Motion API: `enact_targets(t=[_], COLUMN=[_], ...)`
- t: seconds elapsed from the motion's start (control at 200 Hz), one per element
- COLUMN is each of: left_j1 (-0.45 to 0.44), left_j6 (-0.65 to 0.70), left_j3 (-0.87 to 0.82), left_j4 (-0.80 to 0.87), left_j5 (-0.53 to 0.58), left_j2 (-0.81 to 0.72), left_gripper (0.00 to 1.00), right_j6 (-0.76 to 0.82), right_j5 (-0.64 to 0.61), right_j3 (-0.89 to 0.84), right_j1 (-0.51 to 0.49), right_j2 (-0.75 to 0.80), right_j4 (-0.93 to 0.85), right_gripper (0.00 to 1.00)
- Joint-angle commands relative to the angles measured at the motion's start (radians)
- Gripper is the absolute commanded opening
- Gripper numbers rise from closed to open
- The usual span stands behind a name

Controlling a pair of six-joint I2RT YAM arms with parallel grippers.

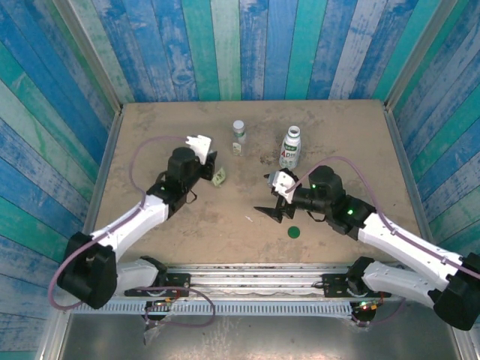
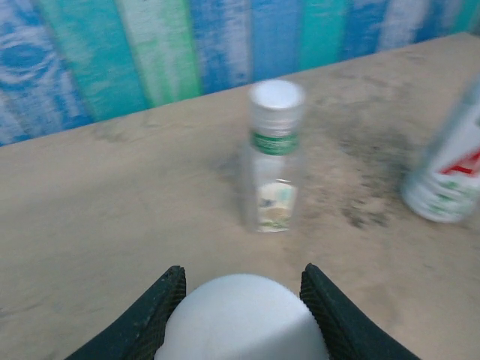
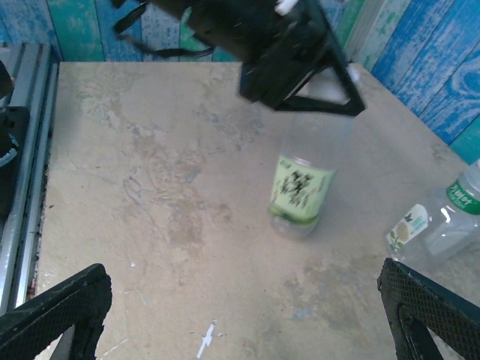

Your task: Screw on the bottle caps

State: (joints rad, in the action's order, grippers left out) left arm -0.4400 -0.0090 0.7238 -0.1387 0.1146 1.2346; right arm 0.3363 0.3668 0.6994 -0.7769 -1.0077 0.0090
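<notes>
Counting three bottles (image 1: 291, 148), one green cap (image 1: 294, 232), two white caps (image 2: 276, 96).

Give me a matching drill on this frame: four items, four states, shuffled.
Items:
1 dark green cap
2 tiny clear bottle
3 olive-label bottle
4 right pincer

States:
A open
B standing, capped
C loose on the table
D under the left pincer, which grips a white cap

Pairs: 1-C, 2-B, 3-D, 4-A.

Bright, even light; blurry wrist views
</notes>
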Motion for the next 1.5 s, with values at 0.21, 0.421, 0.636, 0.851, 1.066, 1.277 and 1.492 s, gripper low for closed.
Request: enact_targets(t=[0.21, 0.421, 0.636, 0.851, 1.066, 1.277, 1.492], left_j1=[0.187, 0.244, 0.268, 0.273, 0.274, 0.273, 0.273], left_j6=[-0.007, 0.054, 0.063, 0.077, 0.078, 0.058, 0.025], left_j3=[0.361, 0.594, 0.732, 0.771, 0.802, 0.763, 0.699], left_j4=[0.139, 0.228, 0.317, 0.368, 0.398, 0.342, 0.254], left_j5=[-0.011, 0.007, -0.061, -0.076, -0.091, -0.101, -0.093], left_j2=[0.359, 0.540, 0.623, 0.670, 0.702, 0.648, 0.545], left_gripper=[0.40, 0.40, 0.44, 0.45, 0.54, 0.71, 0.87], right_j6=[-0.002, 0.001, 0.001, 0.009, 0.005, -0.094, -0.201], right_j5=[0.014, -0.007, -0.059, -0.180, -0.183, -0.370, -0.530], right_j3=[0.048, 0.048, 0.044, 0.030, 0.028, 0.026, 0.039], right_j1=[-0.024, -0.025, -0.025, -0.024, -0.024, -0.020, 0.025], right_j2=[-0.046, -0.027, 0.007, 0.111, 0.134, 0.165, 0.182], right_j4=[0.029, 0.007, -0.015, -0.047, -0.054, -0.003, 0.003], right_gripper=[0.95, 0.95, 0.94, 0.94, 0.94, 0.93, 0.92])
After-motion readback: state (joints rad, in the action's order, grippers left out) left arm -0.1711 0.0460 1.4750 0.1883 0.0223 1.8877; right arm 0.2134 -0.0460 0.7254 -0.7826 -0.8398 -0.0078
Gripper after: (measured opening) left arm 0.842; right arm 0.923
